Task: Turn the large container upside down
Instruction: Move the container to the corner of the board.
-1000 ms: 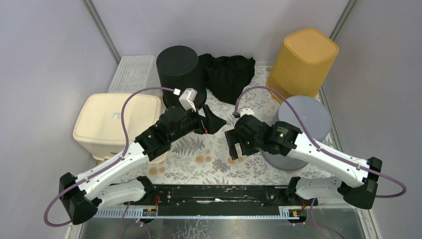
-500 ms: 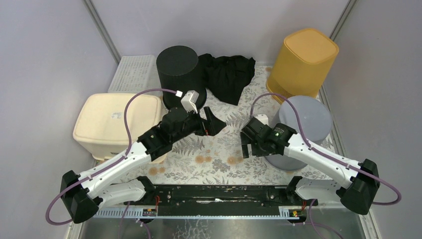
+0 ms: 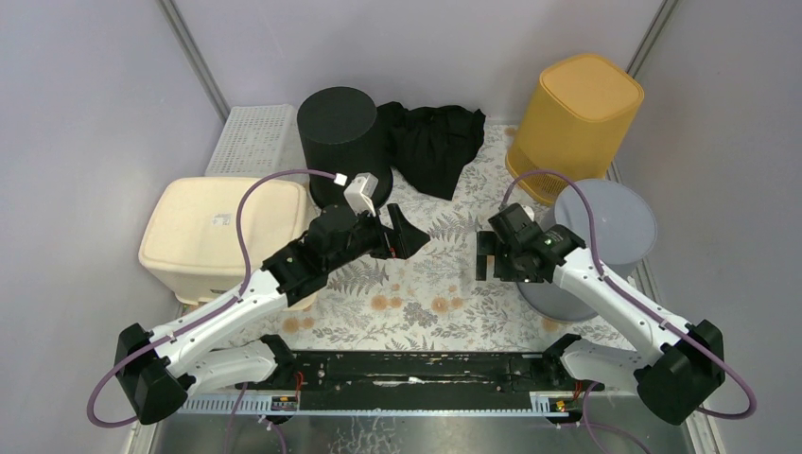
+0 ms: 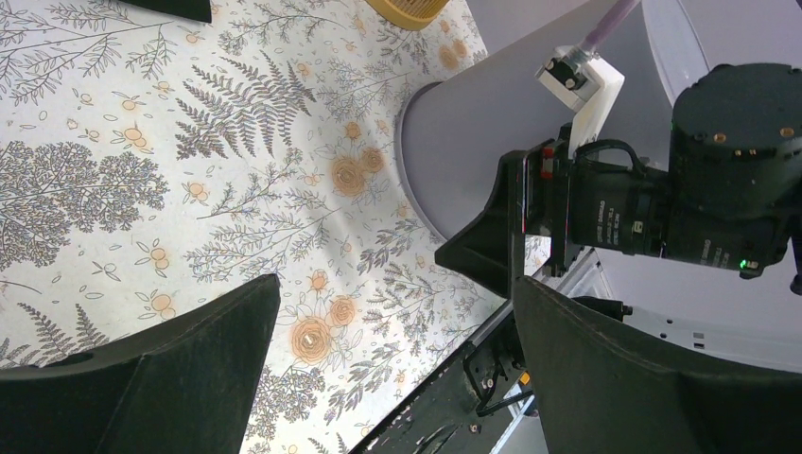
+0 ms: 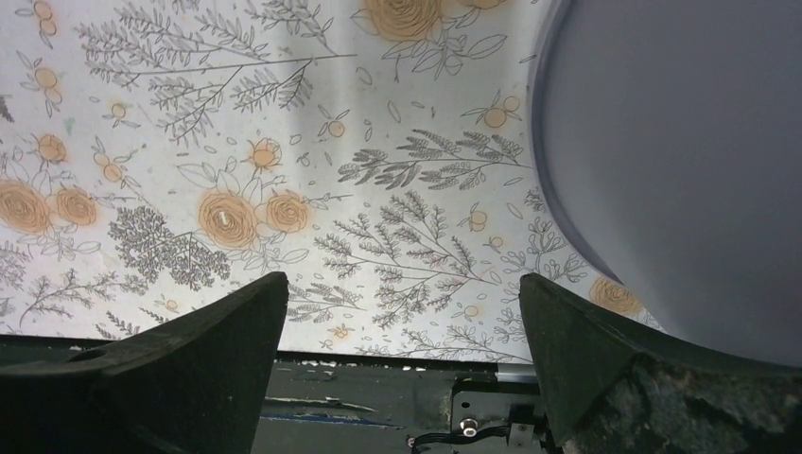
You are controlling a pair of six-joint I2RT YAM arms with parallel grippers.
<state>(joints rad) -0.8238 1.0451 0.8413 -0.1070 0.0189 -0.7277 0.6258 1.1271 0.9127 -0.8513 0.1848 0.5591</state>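
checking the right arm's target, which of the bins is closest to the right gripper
The grey round plastic bin, just beside the open right gripper. The yellow plastic bin, black cylindrical bin and cream rectangular tub stand farther off.

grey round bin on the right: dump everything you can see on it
The grey round bin looks like plain matte plastic, with a smooth wall and a flat closed face turned up; no opening shows. It stands on the floral tablecloth at the table's right edge, just in front of the yellow bin. The right arm crosses its near-left side; contact cannot be judged. The right gripper, open and empty, hangs beside its left wall.
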